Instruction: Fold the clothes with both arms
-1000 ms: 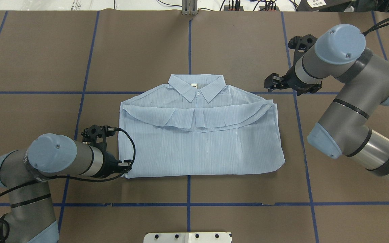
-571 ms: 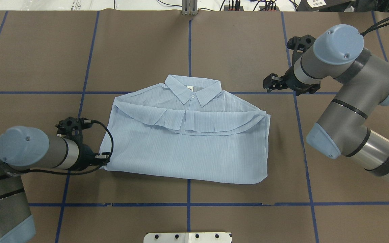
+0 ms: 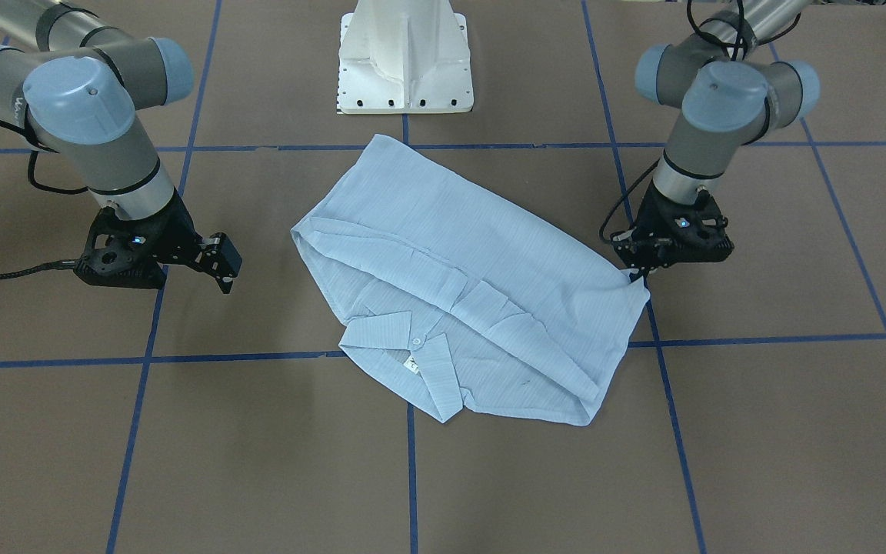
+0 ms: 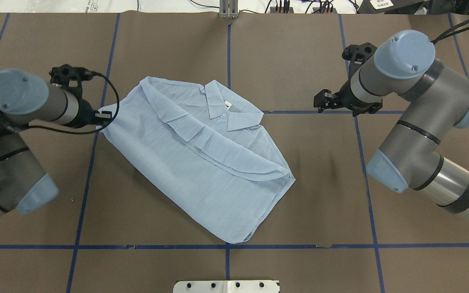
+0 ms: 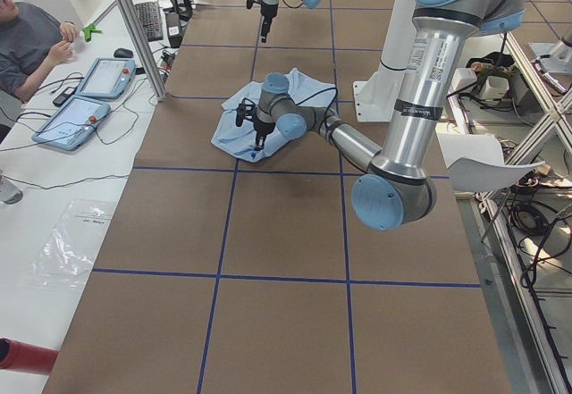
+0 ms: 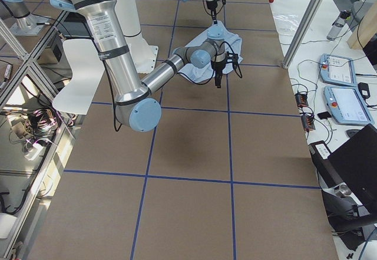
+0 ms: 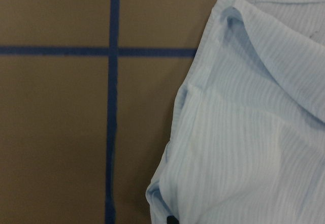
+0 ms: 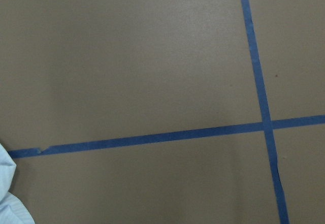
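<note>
Shirt (image 4: 202, 162) corner clenched in left hand (image 4: 101, 116); front view shows right hand (image 3: 224, 271) released.

A thin light-blue, finely striped collared shirt (image 4: 202, 171) lies folded into a compact, roughly rectangular packet, flat on the table and turned diagonally. In the overhead view its collar (image 4: 230, 109) points to the upper right, with a small white button (image 4: 224, 115) closed at the neck and a small white neck label (image 4: 227, 104) just inside. A curved hem edge lies across the front below the collar. The left silver-grey jointed arm with pale blue joint caps (image 4: 23, 103) reaches in low, its black left gripper (image 4: 104, 115) pinching the shirt's corner. The matching right arm (image 4: 413, 97) holds its black right gripper (image 4: 322, 101) above bare table, well apart from the shirt.
</note>
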### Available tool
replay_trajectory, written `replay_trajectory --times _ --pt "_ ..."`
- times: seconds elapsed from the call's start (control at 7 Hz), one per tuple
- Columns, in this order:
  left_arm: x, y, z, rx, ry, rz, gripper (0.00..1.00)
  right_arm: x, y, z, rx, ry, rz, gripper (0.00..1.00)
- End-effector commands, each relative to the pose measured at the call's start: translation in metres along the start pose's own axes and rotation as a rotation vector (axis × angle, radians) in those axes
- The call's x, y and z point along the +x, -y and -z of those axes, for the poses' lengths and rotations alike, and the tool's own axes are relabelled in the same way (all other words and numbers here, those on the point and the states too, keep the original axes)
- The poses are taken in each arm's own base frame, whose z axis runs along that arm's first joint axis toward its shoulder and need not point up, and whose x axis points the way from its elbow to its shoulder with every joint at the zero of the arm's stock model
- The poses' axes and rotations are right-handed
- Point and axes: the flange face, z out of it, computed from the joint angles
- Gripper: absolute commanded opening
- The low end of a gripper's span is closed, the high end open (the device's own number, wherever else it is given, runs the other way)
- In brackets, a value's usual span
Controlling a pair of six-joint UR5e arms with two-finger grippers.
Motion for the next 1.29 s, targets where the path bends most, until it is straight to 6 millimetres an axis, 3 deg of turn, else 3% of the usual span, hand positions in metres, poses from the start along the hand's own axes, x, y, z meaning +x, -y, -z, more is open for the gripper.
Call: replay_trajectory --times 0.0,0.14,0.29,0.43,0.71,0.86,1.14 --pt "0.01 0.113 -0.03 0.057 0.071 -0.011 0.0 -0.013 -0.002 0.004 -0.002 0.018 0.01 1.0" --pt "0.022 0.163 -0.039 0.073 0.09 -0.036 0.0 -0.016 -0.004 0.005 -0.004 0.022 0.013 1.0" --pt "0.008 0.188 -0.034 0.094 0.091 -0.109 0.35 -0.028 -0.007 0.007 -0.006 0.036 -0.009 1.0" --pt "-0.002 0.181 -0.032 0.125 0.051 -0.178 0.99 -0.047 -0.016 0.007 -0.011 0.049 -0.027 1.0" --pt "-0.016 0.154 -0.024 0.041 -0.054 -0.184 1.0 -0.104 -0.027 -0.003 -0.023 0.061 -0.113 1.0" --pt "-0.023 0.142 -0.013 0.051 -0.068 -0.185 1.0 -0.143 -0.028 -0.025 -0.018 0.04 -0.198 1.0" --pt "-0.024 0.138 -0.009 0.054 -0.076 -0.142 1.0 -0.192 -0.034 -0.053 0.008 0.001 -0.337 0.94"
